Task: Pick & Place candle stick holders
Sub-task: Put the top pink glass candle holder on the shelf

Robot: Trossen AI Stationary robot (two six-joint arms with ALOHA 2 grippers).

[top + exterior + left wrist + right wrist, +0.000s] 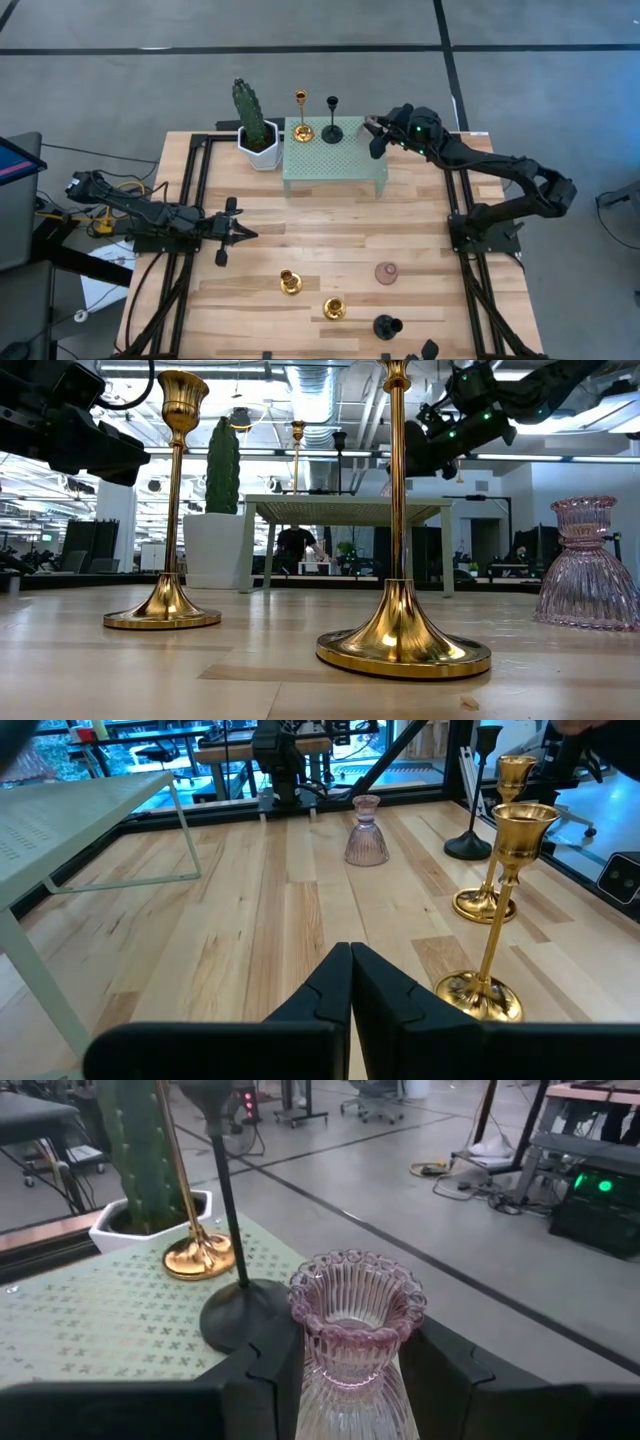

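Note:
My right gripper (pixel 374 133) is over the right part of the green perforated stand (pixel 335 165) at the table's far side. It is part open around a pinkish glass candle stick holder (pixel 355 1310). A gold holder (pixel 302 129) and a black holder (pixel 332 130) stand on their round bases on the stand. Two gold holders (pixel 290 283) (pixel 334 310), a second pink glass one (pixel 386 272) and a black one (pixel 387 326) stand on the table's near part. My left gripper (pixel 245 235) is shut and empty, well above the table left of the middle. My right gripper is around the pink glass holder at its ribbed neck (pixel 312 1370), just under the flared rim, one finger on each side. The fingers come about level from the table's right side. The holder stands upright; I cannot tell whether its base touches the stand.
A green cactus in a white pot (pixel 257 135) stands at the stand's left end. Dark frame rails (pixel 190 200) run along the table's left and right sides. Bare wood lies between the stand and the near holders.

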